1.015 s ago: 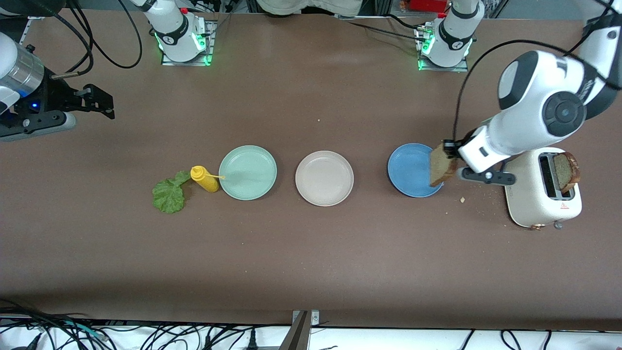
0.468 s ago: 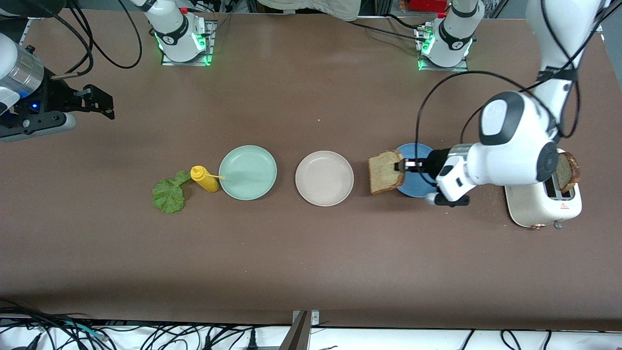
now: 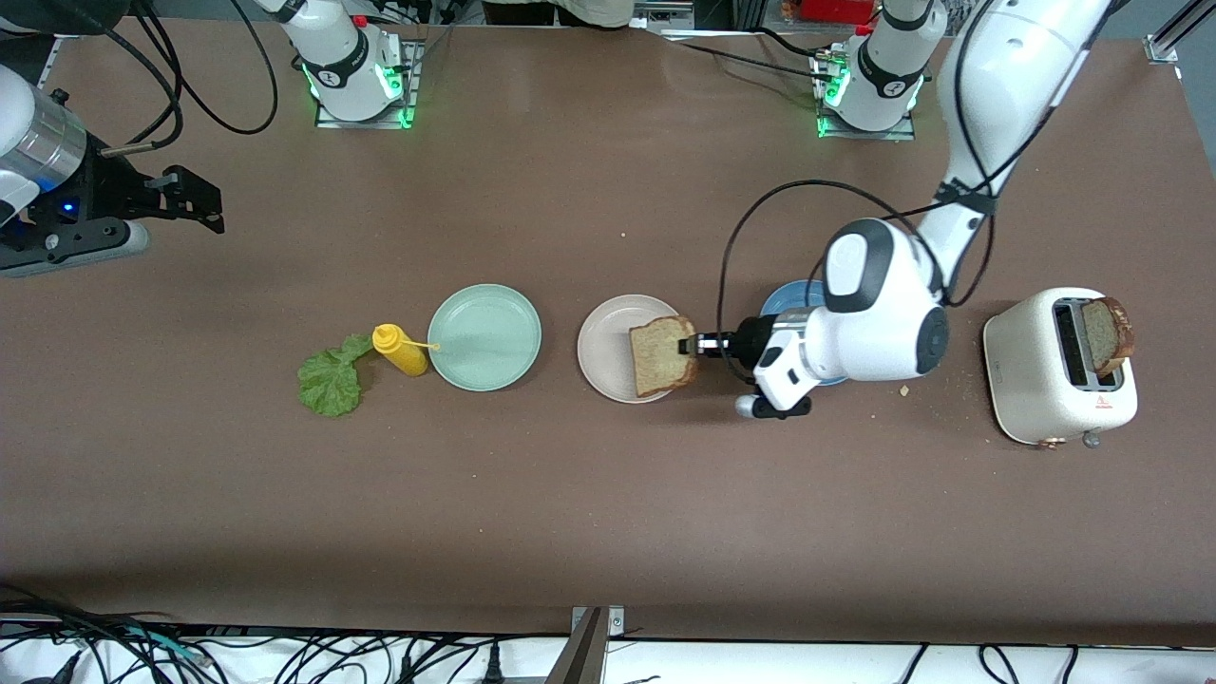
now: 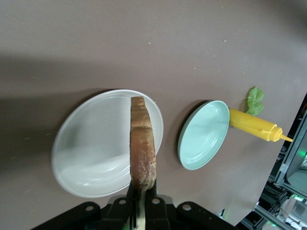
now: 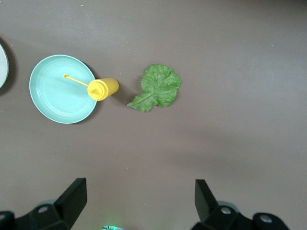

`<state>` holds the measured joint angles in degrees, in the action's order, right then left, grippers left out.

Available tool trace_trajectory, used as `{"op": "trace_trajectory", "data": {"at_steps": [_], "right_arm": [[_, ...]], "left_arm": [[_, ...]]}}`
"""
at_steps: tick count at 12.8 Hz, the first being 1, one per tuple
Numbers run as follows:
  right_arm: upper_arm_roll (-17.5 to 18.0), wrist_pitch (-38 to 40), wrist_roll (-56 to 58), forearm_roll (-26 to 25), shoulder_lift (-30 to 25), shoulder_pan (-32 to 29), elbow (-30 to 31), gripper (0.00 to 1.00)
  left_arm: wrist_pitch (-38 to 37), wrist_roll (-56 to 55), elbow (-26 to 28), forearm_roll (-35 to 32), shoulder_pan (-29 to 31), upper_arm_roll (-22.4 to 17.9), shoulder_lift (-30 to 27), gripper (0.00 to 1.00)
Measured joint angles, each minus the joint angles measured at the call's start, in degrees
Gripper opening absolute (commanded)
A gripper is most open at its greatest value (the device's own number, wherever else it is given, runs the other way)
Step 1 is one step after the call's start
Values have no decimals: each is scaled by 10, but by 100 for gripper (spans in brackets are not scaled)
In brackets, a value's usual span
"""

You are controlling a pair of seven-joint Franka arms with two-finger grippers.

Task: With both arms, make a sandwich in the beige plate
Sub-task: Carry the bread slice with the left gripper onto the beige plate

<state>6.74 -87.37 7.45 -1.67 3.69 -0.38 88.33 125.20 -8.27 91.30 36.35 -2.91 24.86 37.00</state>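
Toasted bread slice [image 3: 662, 356] was pinched edge-on in your left hand [image 3: 692, 346] over the beige plate [image 3: 608, 350]; next you'd lower and release it. Right hand [image 5: 139, 201] waited wide open, above the lettuce [image 5: 157, 88].

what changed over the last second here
The left gripper, shut on a bread slice, carried it from beside the toaster, across the blue plate, to over the beige plate. The right gripper waits open; lettuce, mustard bottle and mint-green plate stayed put.
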Motion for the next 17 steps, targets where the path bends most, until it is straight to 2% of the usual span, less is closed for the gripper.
{"op": "trace_trajectory", "data": {"at_steps": [8, 9, 10, 11, 17], "right_arm": [[-3, 0, 0, 0, 3, -2, 0, 100], [-5, 0, 0, 0, 4, -2, 0, 100], [-8, 0, 0, 0, 4, -3, 0, 100], [-10, 0, 0, 0, 5, -3, 0, 100], [-11, -2, 0, 0, 8, -3, 0, 100]], "left_arm": [[11, 41, 3, 3, -48, 0, 25, 0], [11, 55, 4, 3, -47, -1, 28, 6], [11, 65, 5, 3, -47, -2, 33, 69], [11, 73, 6, 3, -46, -3, 38, 100], [7, 95, 11, 3, -19, -8, 47, 100]]}}
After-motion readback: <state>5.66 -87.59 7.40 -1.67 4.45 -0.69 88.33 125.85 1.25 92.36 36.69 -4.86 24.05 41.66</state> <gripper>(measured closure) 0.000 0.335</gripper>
